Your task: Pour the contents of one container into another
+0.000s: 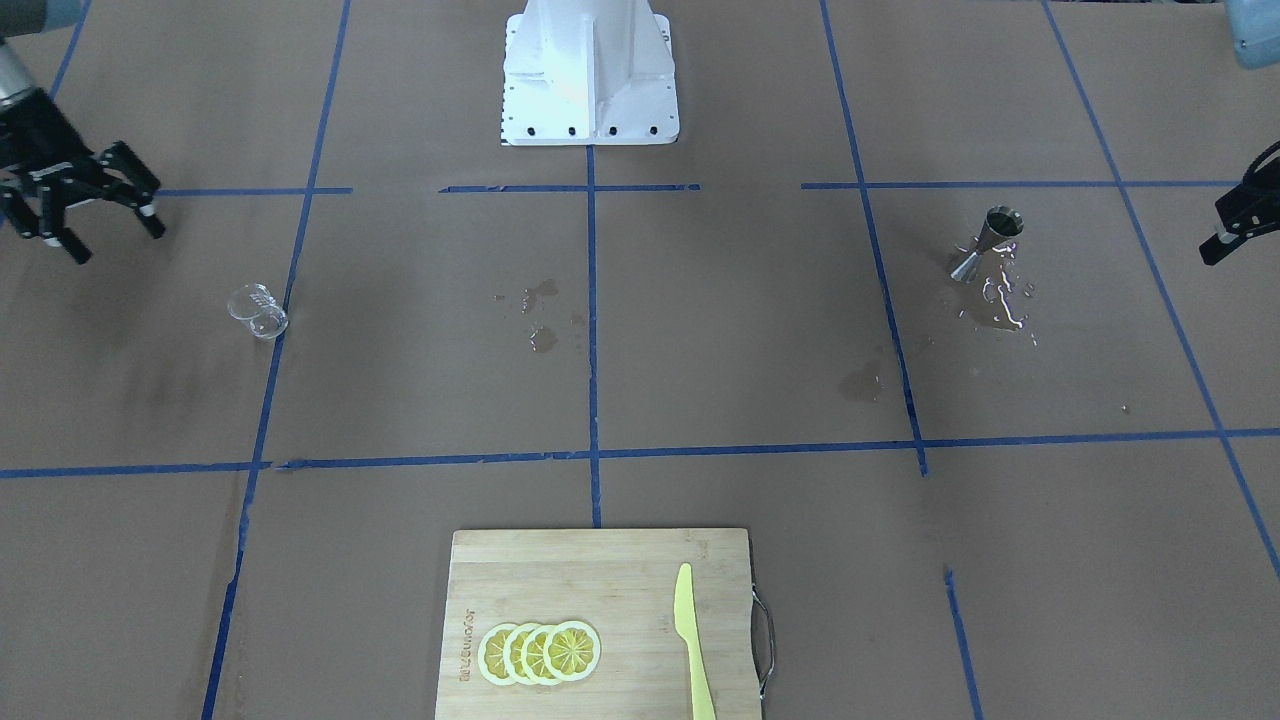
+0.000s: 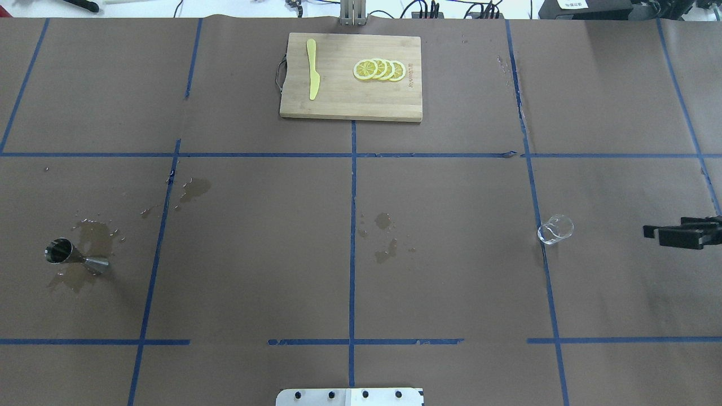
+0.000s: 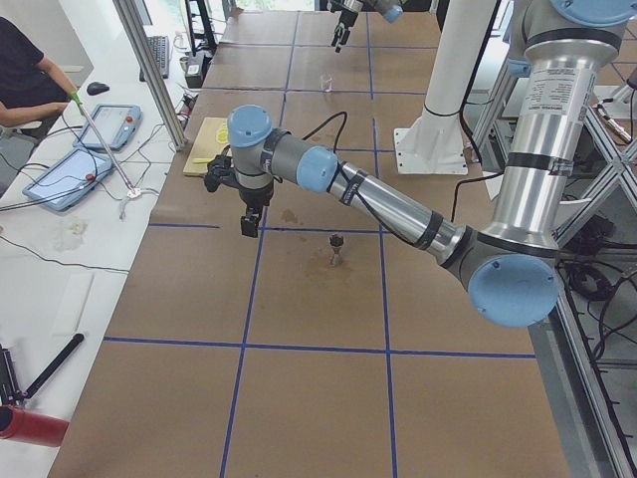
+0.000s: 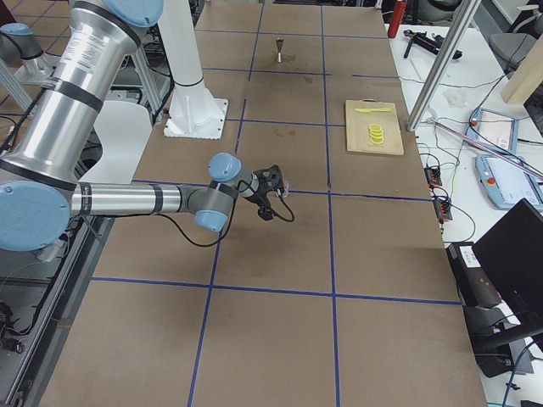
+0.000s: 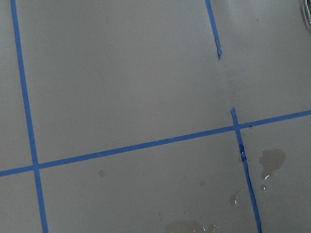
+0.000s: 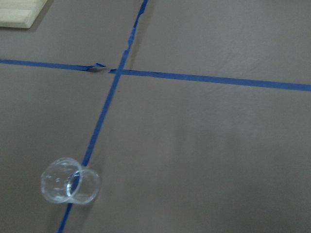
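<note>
A brown paper-covered tabletop [image 1: 700, 350] is marked into squares with blue tape, and 2 robot arms sit at its opposite ends.

The right claw [image 1: 108, 232] hangs above the tabletop with its 2 fingers spread wide and nothing between them. A small clear glass beaker [image 1: 258, 312] appears to stand upright on a tape line. It is out ahead of that claw's fingertips and lower, on the side toward the tabletop's middle, and does not touch the claw. Whether it holds any liquid cannot be told.

The left claw [image 1: 1225, 235] shows only partly at the picture's edge, but it is spread wide too. A silver metal jigger [image 1: 985, 243] stands upright near this claw, again on the side toward the middle. A puddle [image 1: 1005, 305] spreads from its foot. The beaker and the jigger are well apart.

The beaker is probably light, rigid, smooth and breakable (thin glass, possibly wet). The best hold looks to be a gentle squeeze across its round wall at mid-height, below the rim, with the spout left free of the fingers. The jigger has a narrow foot on wet paper and a small mouth, so a nudge could tip it, and pouring calls for a slow tilt.

A cutting board [image 1: 600, 580] with lemon slices and a yellow knife lies far out beyond both claws.
</note>
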Controlling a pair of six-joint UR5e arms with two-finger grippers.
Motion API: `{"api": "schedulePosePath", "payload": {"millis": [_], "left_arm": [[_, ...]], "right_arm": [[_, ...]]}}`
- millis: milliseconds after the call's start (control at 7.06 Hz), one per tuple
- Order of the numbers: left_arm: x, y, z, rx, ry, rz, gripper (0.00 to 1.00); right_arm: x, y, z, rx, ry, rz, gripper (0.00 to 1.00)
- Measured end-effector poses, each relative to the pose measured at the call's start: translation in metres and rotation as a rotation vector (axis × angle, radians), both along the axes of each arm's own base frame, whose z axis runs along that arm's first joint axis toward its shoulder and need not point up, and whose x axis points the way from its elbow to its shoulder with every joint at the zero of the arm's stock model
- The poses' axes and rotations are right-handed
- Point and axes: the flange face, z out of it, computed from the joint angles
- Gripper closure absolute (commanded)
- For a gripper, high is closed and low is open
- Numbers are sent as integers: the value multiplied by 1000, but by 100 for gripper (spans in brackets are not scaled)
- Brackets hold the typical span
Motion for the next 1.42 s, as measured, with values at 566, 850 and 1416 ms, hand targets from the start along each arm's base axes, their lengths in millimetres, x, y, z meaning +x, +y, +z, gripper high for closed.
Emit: {"api": "schedulePosePath", "payload": {"millis": [566, 850, 1416], "left_arm": [[3, -2, 19, -72, -13, 3, 0], [0, -1, 29, -145, -27, -2, 0], [-47, 0, 106, -186, -52, 31, 0]], "right_arm": [[127, -128, 5, -58, 118, -122, 0], [159, -177, -19, -119, 194, -233, 0], [211, -189, -28, -163, 250, -412, 0]]}}
